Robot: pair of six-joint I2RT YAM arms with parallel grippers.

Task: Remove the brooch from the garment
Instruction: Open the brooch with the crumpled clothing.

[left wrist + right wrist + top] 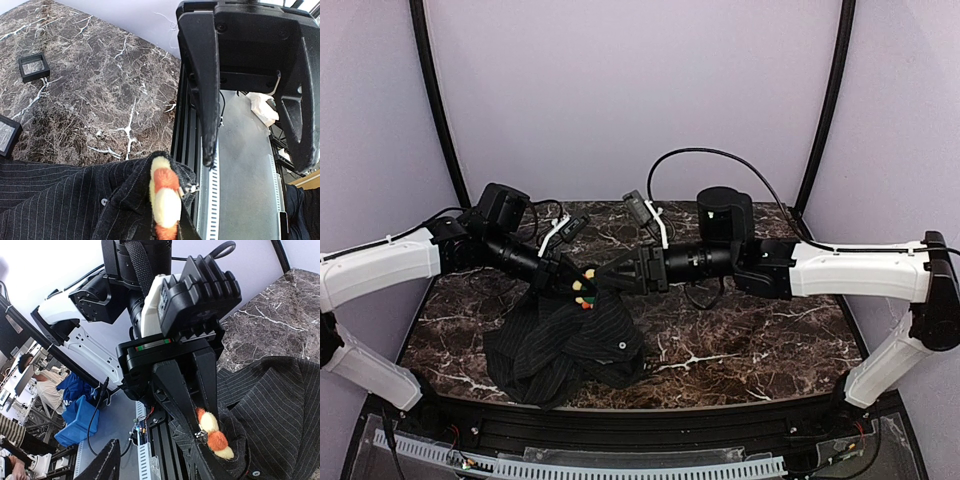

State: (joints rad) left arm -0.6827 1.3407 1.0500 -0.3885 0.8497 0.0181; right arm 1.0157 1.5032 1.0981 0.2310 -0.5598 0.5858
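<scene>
- L gripper (570, 280) is clamped on garment (560, 340) fold, right at brooch (165, 200).
- R gripper (257, 150) gapes empty, brooch just ahead.
- You're at the grab: close R on brooch only.

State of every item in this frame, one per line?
Garment: upper fold raised, rest heaped on table.
Brooch: pinned on garment, lifted off table.
Left claw: shut on garment fold at brooch.
Right claw: open, empty, facing brooch.
Small black boxes: flat on table.

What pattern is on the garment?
The garment is black with fine pale pinstripes; clearest in the right wrist view.
</scene>
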